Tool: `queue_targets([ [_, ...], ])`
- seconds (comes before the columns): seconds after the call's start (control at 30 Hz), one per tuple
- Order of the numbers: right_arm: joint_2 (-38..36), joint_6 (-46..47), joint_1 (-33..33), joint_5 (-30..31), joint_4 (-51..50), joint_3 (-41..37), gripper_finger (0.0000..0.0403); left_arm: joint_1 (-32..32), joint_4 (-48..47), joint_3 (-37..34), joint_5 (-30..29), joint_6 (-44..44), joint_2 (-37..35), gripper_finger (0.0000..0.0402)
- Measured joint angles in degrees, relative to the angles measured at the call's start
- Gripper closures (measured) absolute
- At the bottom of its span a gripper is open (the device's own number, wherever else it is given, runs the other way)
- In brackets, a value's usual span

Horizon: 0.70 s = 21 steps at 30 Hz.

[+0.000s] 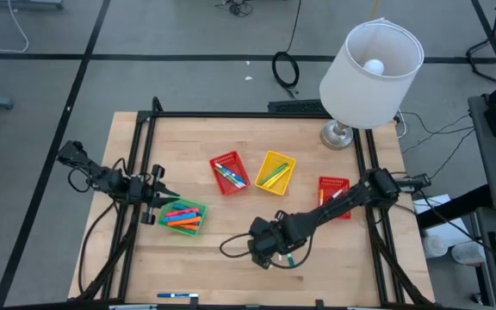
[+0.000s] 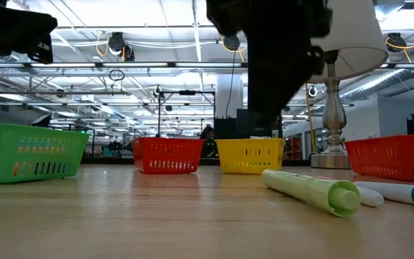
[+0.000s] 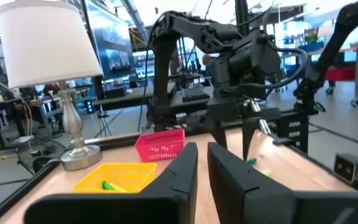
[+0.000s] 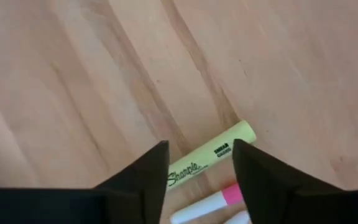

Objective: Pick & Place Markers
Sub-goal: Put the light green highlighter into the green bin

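- Baskets on the desk (image 1: 188, 267): four. One green basket (image 1: 184, 217) on my left, two red, one yellow basket (image 1: 275, 171).
- Middle red basket (image 1: 228, 172) sits just beside the yellow one; right red basket (image 1: 333, 196) is partly under my right arm.
- Green basket holds a pile of markers, orange and blue visible; I can't get an exact count.
- Middle red basket holds several markers, mixed colours, too small to count.
- Yellow basket holds at least one green marker, maybe two.
- Loose markers near the front edge, under my right hand (image 1: 281, 251): three in the right wrist view.
- Yellow marker (image 4: 211, 155): lying flat, black print reads "Sharpie"; the smaller line under it is too fine to read.
- Pink-and-white marker (image 4: 211, 203): just beside the yellow one. A third white one shows only as a sliver at the frame edge.
- Low view shows the same cluster: pale green-yellow marker (image 2: 312, 190) nearest, and a white one with a teal end behind it.
- One more blue marker (image 1: 177, 295) lies alone at the desk's front edge, well apart from the rest.
- Right hand: fingers partly open, straddling the yellow marker from above, gripping nothing.
- Left hand (image 1: 164, 195): above the desk, just beside the green basket, fingers (image 3: 178, 180) nearly together with a narrow gap, nothing between them.
- One lamp (image 1: 370, 65) with a white shade stands at the desk's far right corner.
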Motion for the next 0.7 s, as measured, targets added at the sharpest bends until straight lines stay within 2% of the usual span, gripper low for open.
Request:
queue_targets([
  [0.13,0.1,2.0,-1.3,-0.4,2.1,-3.2,0.0209,0.0,-1.4,0.0,0.0,-0.1,0.0,0.0355],
  [0.27,0.0,4.2,-2.6,-4.8,6.2,-6.5,0.0190,0.0,-1.7,0.0,0.0,-0.2,0.0,0.0355],
  [0.37,0.0,5.7,-2.8,-7.7,8.1,-8.9,0.0186,0.0,-1.7,0.0,0.0,-0.2,0.0,0.0355],
  [0.7,0.0,6.2,-2.8,-8.6,11.0,-13.3,0.0202,0.0,-1.8,0.0,0.0,-0.4,0.0,0.0355],
])
